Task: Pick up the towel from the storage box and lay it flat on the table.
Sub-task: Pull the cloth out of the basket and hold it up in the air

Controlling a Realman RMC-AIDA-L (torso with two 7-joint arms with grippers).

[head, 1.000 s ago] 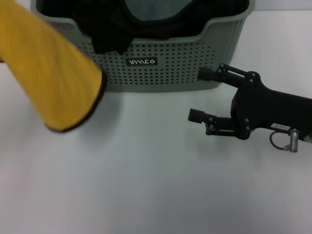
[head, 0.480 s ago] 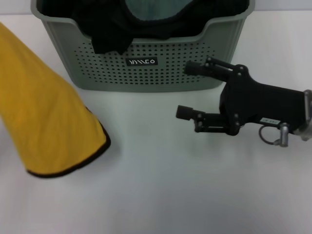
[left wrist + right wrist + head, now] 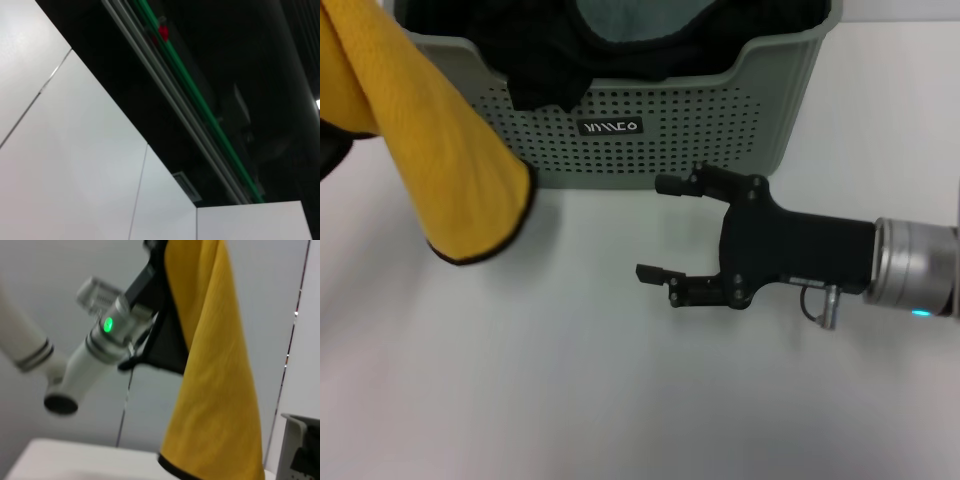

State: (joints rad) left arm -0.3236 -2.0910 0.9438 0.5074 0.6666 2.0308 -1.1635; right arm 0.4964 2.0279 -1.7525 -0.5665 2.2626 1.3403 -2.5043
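Hanging from the left gripper [image 3: 152, 267]'s pinch, the towel [image 3: 435, 170] may slip; right gripper [image 3: 655, 230] waits spread, empty.

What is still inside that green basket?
In the basket lies a black cloth, one fold draped over the front rim, with a lighter grey-teal cloth on top. Whatever lies beneath them is covered. The yellow towel hangs outside.

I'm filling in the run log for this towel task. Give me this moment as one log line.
towel: out of storage box, hanging above table | left gripper: holds towel top | right gripper: open, facing towel | not laid flat yet
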